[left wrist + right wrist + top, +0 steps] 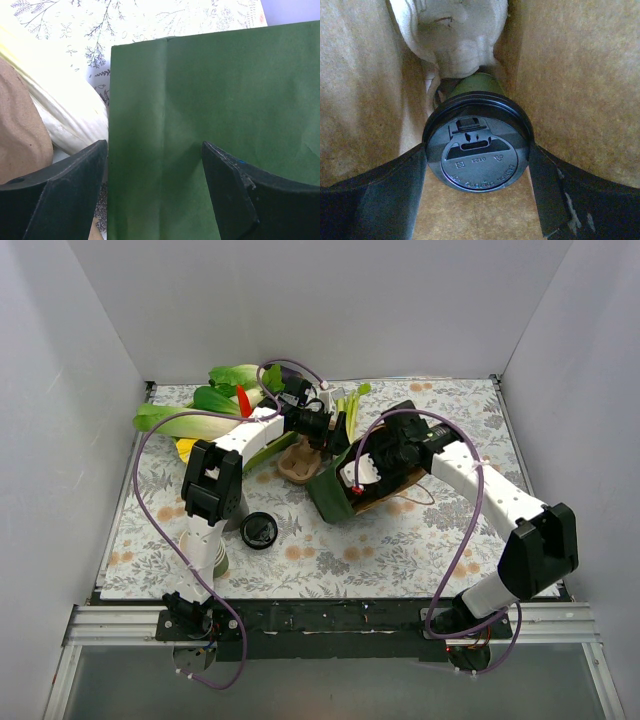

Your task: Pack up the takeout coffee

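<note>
The takeout coffee (476, 152) is a dark green cup under a round black lid, and it stands upright inside the brown-lined bag (570, 75). My right gripper (477, 150) reaches into the bag's mouth (355, 478) and is shut on the lid's rim, one finger touching each side. Seen from above, the green paper bag (332, 498) stands upright mid-table and hides the cup. My left gripper (152, 150) stands open against the bag's green outer wall (210, 90), near its left edge, with nothing between its fingers.
A pale lumpy thing (452, 35) fills the back of the bag behind the cup. A brown pulp carrier (297, 460) and leafy greens (190, 422) lie left of the bag. A loose black lid (259, 530) sits on the mat near the left arm.
</note>
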Robot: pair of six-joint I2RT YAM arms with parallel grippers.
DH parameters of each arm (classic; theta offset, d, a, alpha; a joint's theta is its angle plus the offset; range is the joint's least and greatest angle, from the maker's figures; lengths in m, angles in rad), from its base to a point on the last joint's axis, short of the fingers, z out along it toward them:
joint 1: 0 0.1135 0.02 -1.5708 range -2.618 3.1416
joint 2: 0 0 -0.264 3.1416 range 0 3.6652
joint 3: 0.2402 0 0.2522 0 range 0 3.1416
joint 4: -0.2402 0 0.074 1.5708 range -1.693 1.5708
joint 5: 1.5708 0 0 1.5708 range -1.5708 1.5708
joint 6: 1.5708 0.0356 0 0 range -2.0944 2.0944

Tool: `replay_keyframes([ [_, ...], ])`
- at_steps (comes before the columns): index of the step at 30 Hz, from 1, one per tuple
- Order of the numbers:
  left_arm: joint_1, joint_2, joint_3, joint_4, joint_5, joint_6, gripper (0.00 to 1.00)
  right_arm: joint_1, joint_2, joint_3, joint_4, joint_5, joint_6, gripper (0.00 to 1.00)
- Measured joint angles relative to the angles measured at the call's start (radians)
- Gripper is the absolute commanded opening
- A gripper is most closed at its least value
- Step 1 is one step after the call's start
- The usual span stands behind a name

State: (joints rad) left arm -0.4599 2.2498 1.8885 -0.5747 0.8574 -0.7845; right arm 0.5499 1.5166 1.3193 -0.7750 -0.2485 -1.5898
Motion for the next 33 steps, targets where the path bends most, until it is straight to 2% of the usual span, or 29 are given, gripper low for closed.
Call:
replay_keyframes([
  [9,0.000,0.000,0.000,-0.002,-0.002,0.000,0.74,0.000,0.047,0.025,-0.013,0.005,-0.040,0.01],
  [20,0.037,-0.026,0.074,-0.066,-0.009,-0.008,0.75,0.000,0.178,0.219,-0.218,0.022,-0.078,0.01],
  [27,0.067,-0.139,0.076,-0.096,-0.010,0.001,0.75,0.006,0.199,0.290,-0.373,0.049,-0.079,0.01],
  [33,0.072,-0.268,-0.004,-0.073,-0.009,0.001,0.75,0.049,0.175,0.251,-0.388,0.104,-0.044,0.01],
])
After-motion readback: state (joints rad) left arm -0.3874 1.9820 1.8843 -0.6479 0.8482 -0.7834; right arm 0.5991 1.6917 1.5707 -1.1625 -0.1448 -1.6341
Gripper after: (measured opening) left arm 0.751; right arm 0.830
